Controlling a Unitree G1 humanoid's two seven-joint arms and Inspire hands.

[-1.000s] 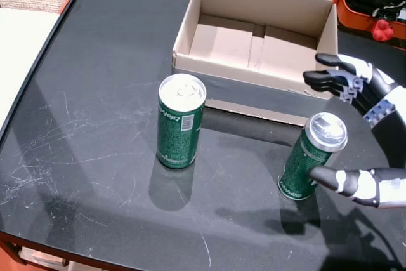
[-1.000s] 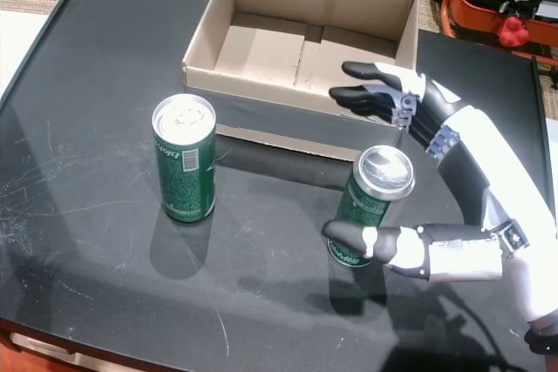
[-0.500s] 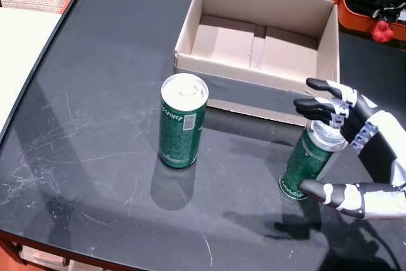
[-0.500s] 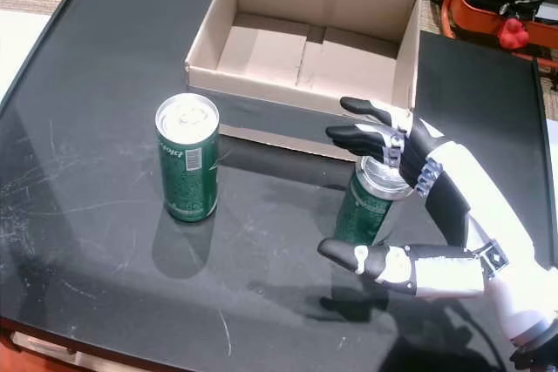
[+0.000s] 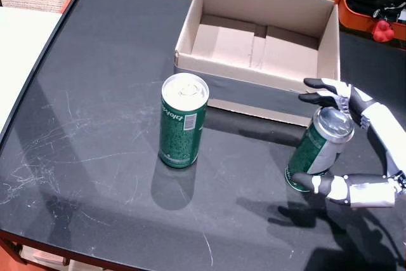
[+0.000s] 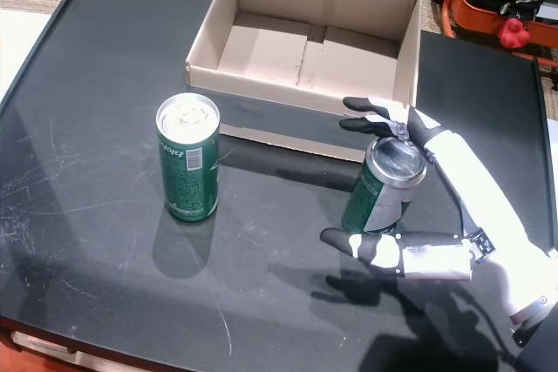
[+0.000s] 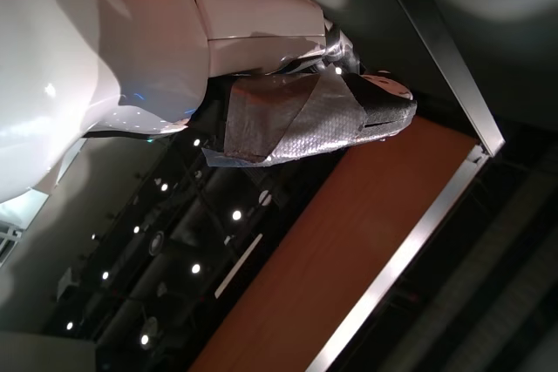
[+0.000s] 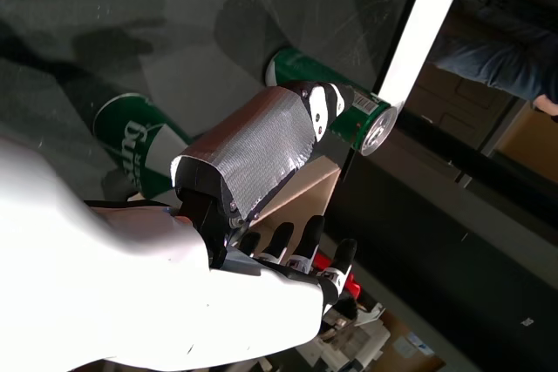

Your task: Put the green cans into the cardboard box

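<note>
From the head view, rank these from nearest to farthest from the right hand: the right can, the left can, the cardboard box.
1. Right can: between the right hand's thumb and fingers.
2. Cardboard box: just beyond the fingertips, its near right corner closest.
3. Left can: far off toward the table's left, standing alone.

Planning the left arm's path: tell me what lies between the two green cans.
Only bare black tabletop between the left green can and the right green can, in both head views.

Two green cans, silver tops, plus open cardboard box (image 5: 254, 4), empty. Near can (image 5: 317, 150) upright, sitting between thumb and fingers of the right hand (image 5: 355, 144). Far can (image 5: 183, 122) upright, well off to that hand's left. Box just beyond fingertips.
</note>
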